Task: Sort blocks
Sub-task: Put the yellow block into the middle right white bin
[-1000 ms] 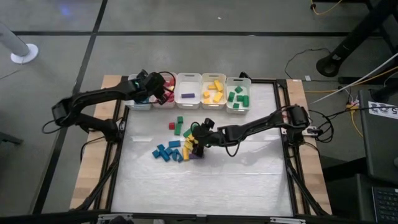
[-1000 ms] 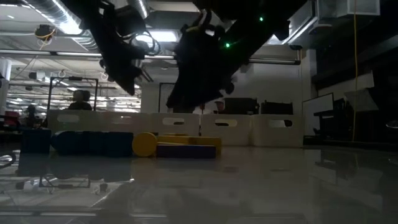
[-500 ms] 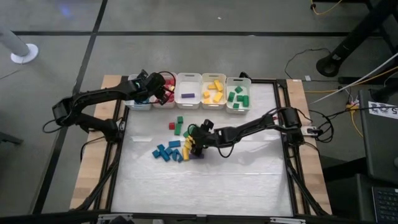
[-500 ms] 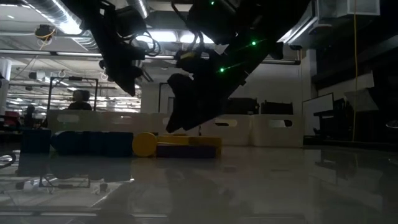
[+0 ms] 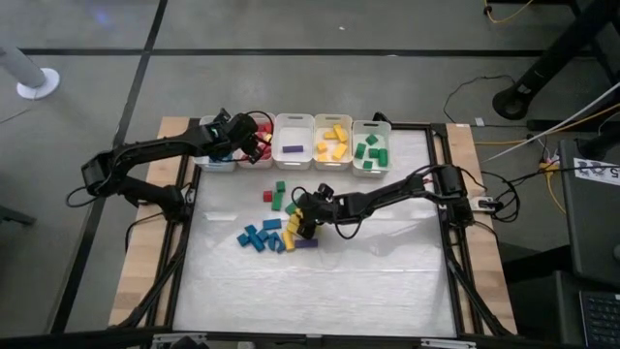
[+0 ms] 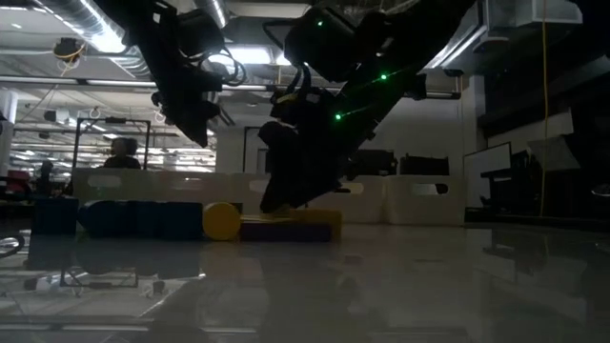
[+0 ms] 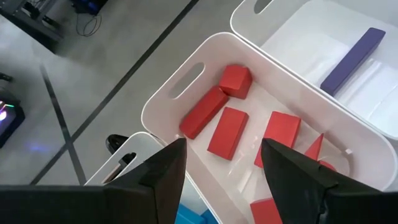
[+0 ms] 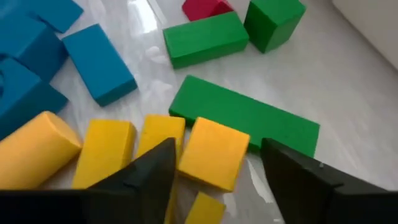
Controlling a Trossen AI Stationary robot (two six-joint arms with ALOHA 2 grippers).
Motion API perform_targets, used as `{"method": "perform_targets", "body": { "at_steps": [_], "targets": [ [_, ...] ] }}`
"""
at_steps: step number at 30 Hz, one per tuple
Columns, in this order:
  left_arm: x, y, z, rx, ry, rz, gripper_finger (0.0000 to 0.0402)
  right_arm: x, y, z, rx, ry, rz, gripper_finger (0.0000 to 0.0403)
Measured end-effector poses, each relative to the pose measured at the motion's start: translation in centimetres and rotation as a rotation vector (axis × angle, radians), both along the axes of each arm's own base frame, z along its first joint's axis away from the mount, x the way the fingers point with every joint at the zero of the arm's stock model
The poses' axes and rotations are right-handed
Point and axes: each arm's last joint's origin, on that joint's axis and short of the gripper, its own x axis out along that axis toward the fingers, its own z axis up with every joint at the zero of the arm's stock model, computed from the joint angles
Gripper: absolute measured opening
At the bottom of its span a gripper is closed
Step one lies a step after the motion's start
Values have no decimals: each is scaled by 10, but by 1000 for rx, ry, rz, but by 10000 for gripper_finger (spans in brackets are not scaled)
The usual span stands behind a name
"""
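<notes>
Two claws were busy: the right claw was down low in the loose pile of blocks mid-worktop, fingers spread on either side of a yellow block but not clamped on it, probably lining up the pick. A long green bar lay just beside that yellow one and more yellows crowded the other side, so it looked tight. The left claw hung spread and empty over the red bin, likely there for a drop-off.

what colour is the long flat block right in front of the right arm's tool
Green: the long flat block lies just past the right tool, clearest in the right wrist view.
</notes>
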Motion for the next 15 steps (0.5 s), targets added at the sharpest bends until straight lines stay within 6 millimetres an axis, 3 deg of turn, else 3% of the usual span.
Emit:
{"method": "perform_targets", "body": {
  "at_steps": [7,15],
  "targets": [
    [0,0,0,0,0,0,196,0,0,0,-1,5,2,132],
    [1,-1,0,-4,-4,1,196,4,0,7,-28,-5,16,132]
  ]
}}
